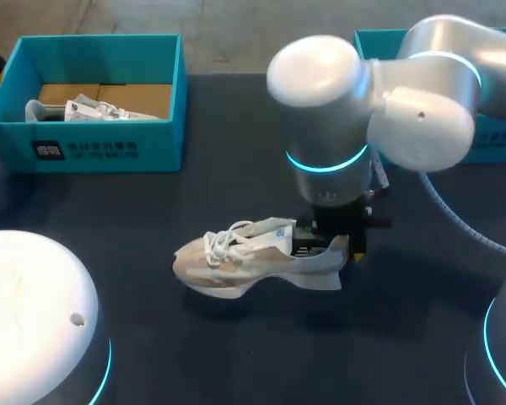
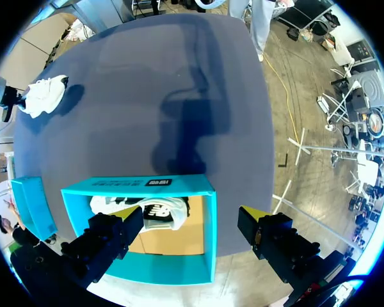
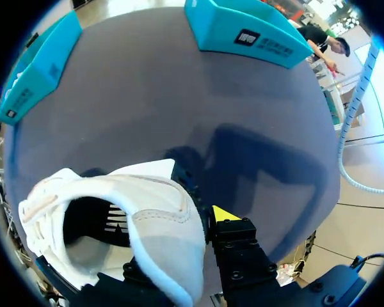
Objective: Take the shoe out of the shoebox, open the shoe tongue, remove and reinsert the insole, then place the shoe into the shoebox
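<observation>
A beige and white shoe [image 1: 228, 257] hangs over the middle of the dark table, toe to the left. My right gripper [image 1: 333, 245] holds it up by its heel. In the right wrist view the right gripper [image 3: 179, 236] is shut on the shoe [image 3: 147, 211]'s heel wall, one finger inside the opening and the yellow-tipped one outside. The teal shoebox [image 1: 93, 139] stands at the far left with a second white shoe [image 1: 84, 110] in it. My left gripper [image 2: 191, 224] hangs open above that shoebox [image 2: 208, 224], holding nothing.
A second teal box [image 1: 489, 139] stands at the far right behind my right arm. My left arm's white housing [image 1: 34, 312] fills the near left corner. Bare table lies between the shoebox and the shoe.
</observation>
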